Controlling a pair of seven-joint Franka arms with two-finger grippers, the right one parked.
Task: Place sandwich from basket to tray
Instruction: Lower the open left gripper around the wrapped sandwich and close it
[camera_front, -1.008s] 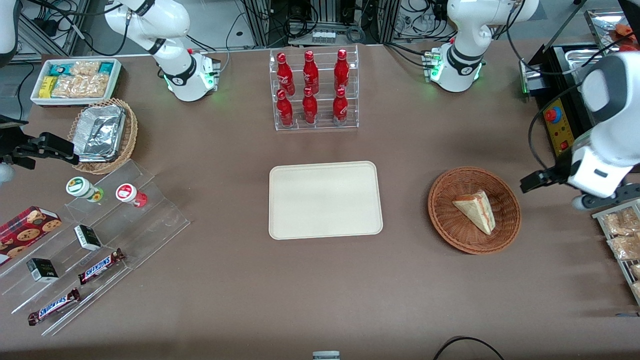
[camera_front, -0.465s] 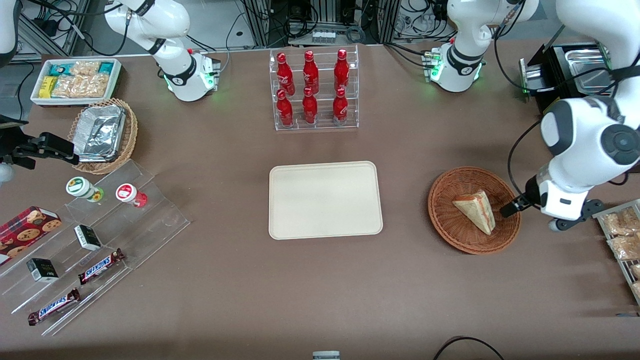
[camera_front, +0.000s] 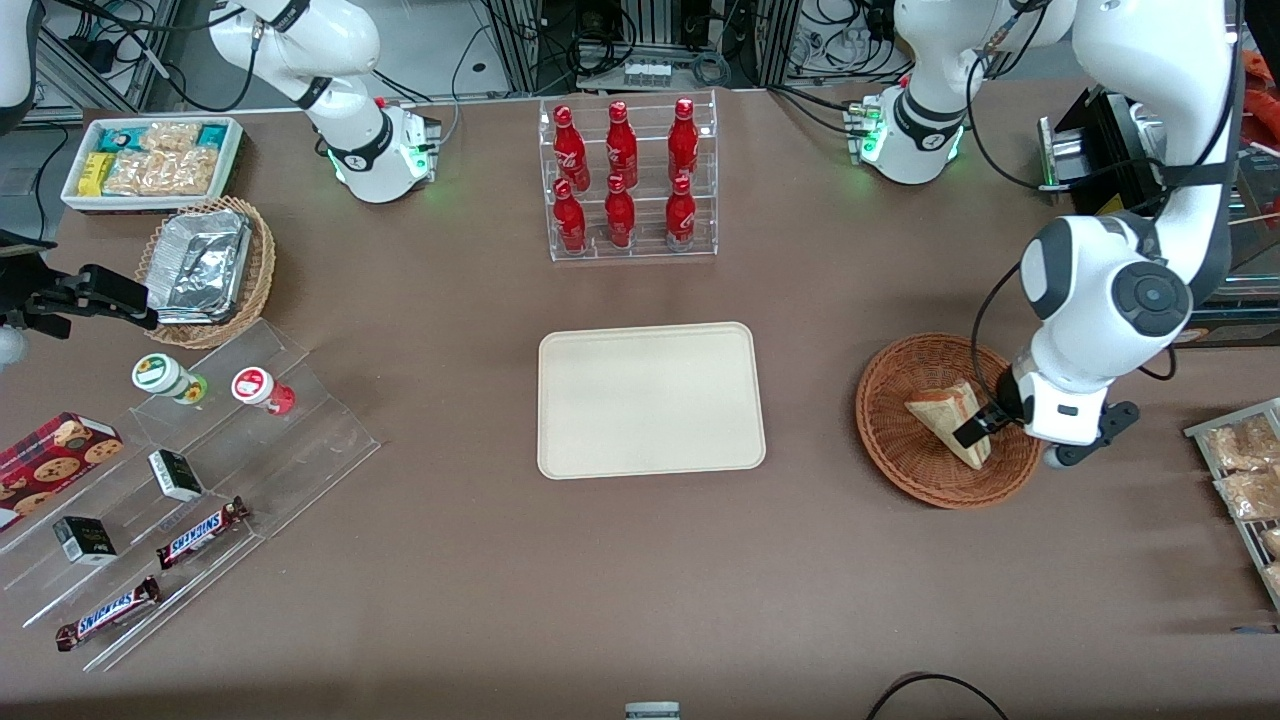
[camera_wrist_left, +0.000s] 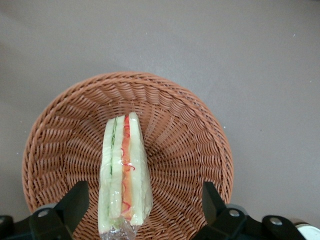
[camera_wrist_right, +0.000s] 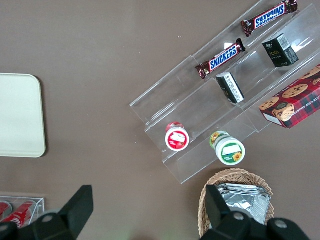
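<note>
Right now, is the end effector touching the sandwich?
Apart. The left wrist view shows the open end effector straddling the sandwich in the basket, with bare wicker showing between each finger and the bread.

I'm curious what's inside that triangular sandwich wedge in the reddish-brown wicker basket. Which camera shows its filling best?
The left wrist view: the pale-bread sandwich wedge shows its cut edge, green and orange-red layers, between the open gripper fingers. The front view shows a small wedge in the basket, partly covered by the gripper. The right wrist view misses it.
</note>
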